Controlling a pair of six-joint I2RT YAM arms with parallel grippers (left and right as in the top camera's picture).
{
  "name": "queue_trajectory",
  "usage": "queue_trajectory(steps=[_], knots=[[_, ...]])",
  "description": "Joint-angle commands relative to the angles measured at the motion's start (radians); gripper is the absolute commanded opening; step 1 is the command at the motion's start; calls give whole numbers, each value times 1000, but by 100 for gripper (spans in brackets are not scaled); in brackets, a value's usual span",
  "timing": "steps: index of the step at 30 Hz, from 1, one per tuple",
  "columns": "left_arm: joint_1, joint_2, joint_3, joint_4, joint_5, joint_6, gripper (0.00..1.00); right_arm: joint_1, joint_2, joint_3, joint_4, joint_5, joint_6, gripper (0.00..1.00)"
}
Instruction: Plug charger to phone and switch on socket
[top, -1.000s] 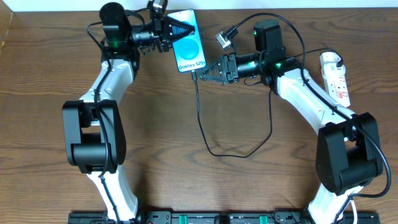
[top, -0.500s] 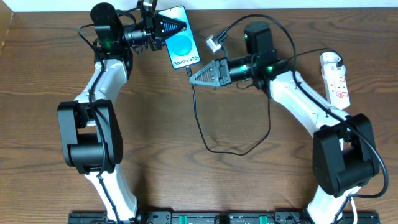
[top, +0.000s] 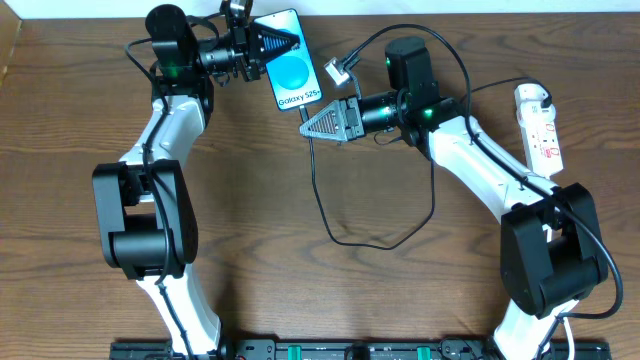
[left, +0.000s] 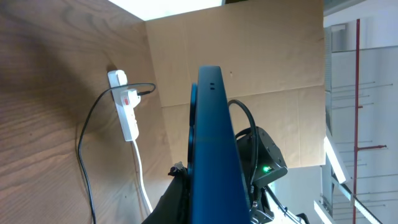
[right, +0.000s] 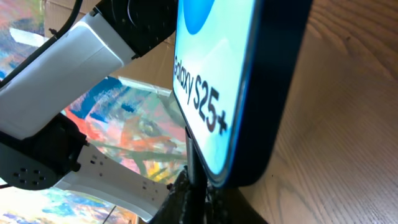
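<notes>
The phone (top: 297, 70) has a cyan screen reading "Galaxy S25+" and is held tilted above the table at the back. My left gripper (top: 283, 42) is shut on its top end. In the left wrist view the phone (left: 214, 124) shows edge-on between the fingers (left: 211, 190). My right gripper (top: 310, 124) is shut on the connector end of the black charger cable (top: 322, 200). The connector (right: 194, 163) meets the bottom edge of the phone (right: 273, 81); whether it is seated is hidden. The cable loops across the table to the white socket strip (top: 541, 128) at the far right, where its adapter (top: 530, 96) sits.
The socket strip (left: 129, 115) shows in the left wrist view with the black cable plugged in at its red switch and its white cord (left: 142, 180) trailing off. A cardboard wall (left: 261, 56) stands behind the table. Both arms crowd the back middle.
Both arms have moved the phone and connector slightly left over the last second. The right gripper has moved slightly away from the phone's bottom edge. Little has changed in the last half second.
</notes>
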Motion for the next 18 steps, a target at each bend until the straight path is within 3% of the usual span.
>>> queue_trajectory(steps=[1, 18], knots=[[0, -22, 13, 8, 10, -14, 7, 10, 15, 5, 11, 5, -14, 4], [-7, -22, 13, 9, 74, 58, 7, 0, 15, 5, 75, 29, 111, 1]])
